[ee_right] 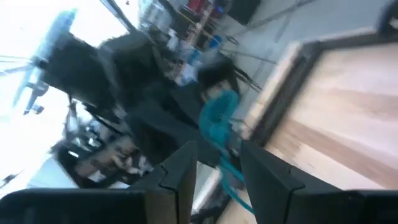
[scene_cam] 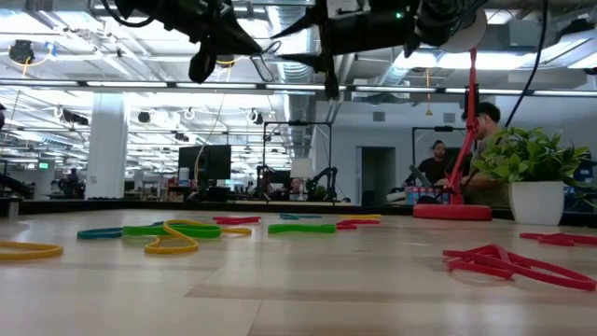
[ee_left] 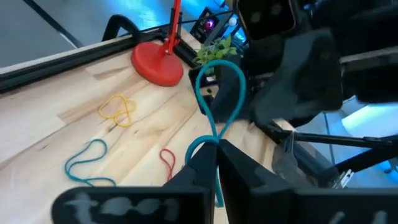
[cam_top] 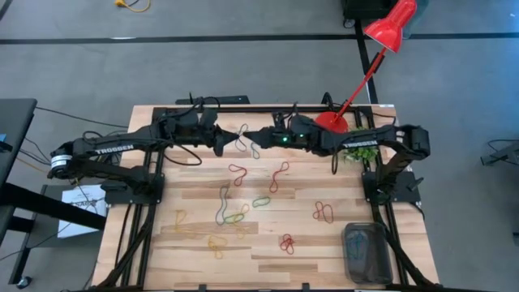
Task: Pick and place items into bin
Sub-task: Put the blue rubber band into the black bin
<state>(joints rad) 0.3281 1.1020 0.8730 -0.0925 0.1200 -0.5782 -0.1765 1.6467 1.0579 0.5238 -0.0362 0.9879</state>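
A teal band (ee_left: 219,93) is held in the air over the table's far middle, with my left gripper (ee_left: 214,149) shut on it. In the high view, my left gripper (cam_top: 223,139) faces my right gripper (cam_top: 253,136) with the band (cam_top: 243,138) between them. My right gripper (ee_right: 217,158) is open, one finger on either side of the teal band (ee_right: 217,121). Several red, yellow, green and teal bands lie flat on the wood, among them a red one (cam_top: 278,174) and a green one (cam_top: 261,201). The dark bin (cam_top: 366,253) stands at the near right corner. My left gripper pinches the teal band at its twisted waist (ee_left: 210,143) between the two fingertips, coming roughly level from the table's left. The larger loop stands up beyond the fingers, and a short end hangs below them. The band is clear of the table. My right gripper: I cannot tell whether its fingers touch the band.
A red lamp stands with its round base (cam_top: 331,122) at the far right, its head (cam_top: 391,24) beyond the table. A potted plant (cam_top: 361,150) is beside my right arm. Black cables lie along the far edge. People show in the room behind (scene_cam: 485,126).
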